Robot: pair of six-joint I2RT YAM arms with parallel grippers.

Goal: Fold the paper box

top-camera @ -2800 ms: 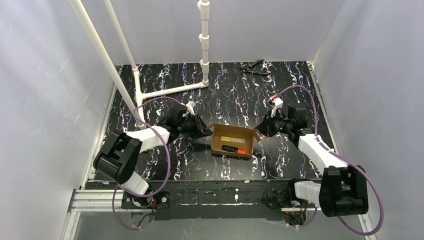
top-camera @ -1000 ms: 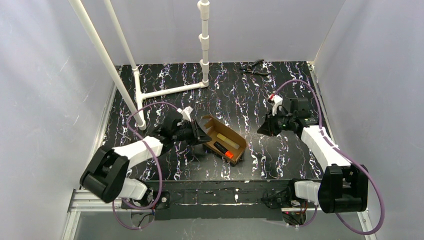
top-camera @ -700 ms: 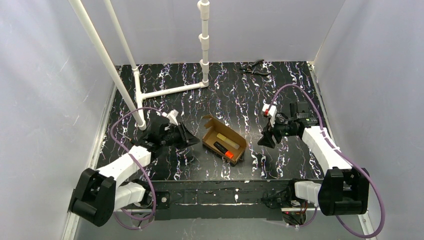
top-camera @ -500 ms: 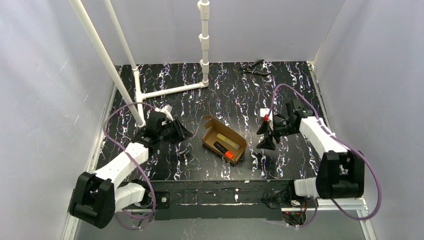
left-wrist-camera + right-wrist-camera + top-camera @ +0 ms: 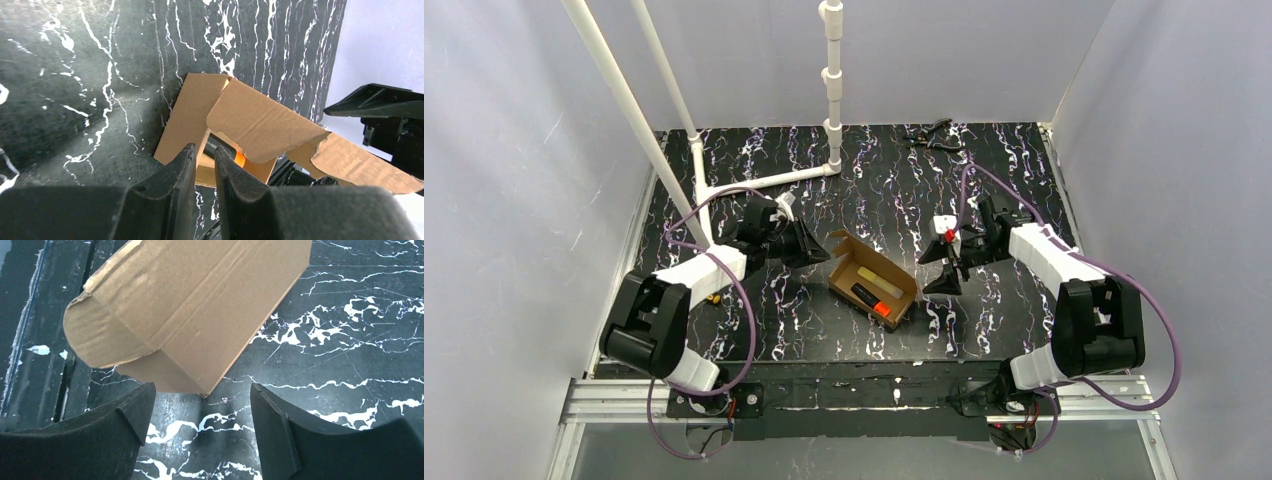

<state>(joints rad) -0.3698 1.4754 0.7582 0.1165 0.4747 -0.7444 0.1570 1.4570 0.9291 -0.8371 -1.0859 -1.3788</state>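
Your right tool (image 5: 939, 270) has just sprung wide open and holds nothing. Your left tool (image 5: 812, 245) has swung back and is nearly closed and empty. It sits just beside the far-left corner of the paper box (image 5: 871, 280), which lies diagonally mid-worktop (image 5: 984, 160), unheld and unclosed. I judge you'll need a fresh grip before folding. There's open room behind it, but the white pipes (image 5: 764, 180) crowd your left arm.

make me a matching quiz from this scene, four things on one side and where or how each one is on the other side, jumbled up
1 paper box
2 orange-tipped marker
3 pale yellow stick
4 right hand

a inside the box, along its far side
b jaws wide apart, holding nothing
c top open, not yet folded shut
d inside the box, along its near side

Pairs: 1-c, 2-d, 3-a, 4-b
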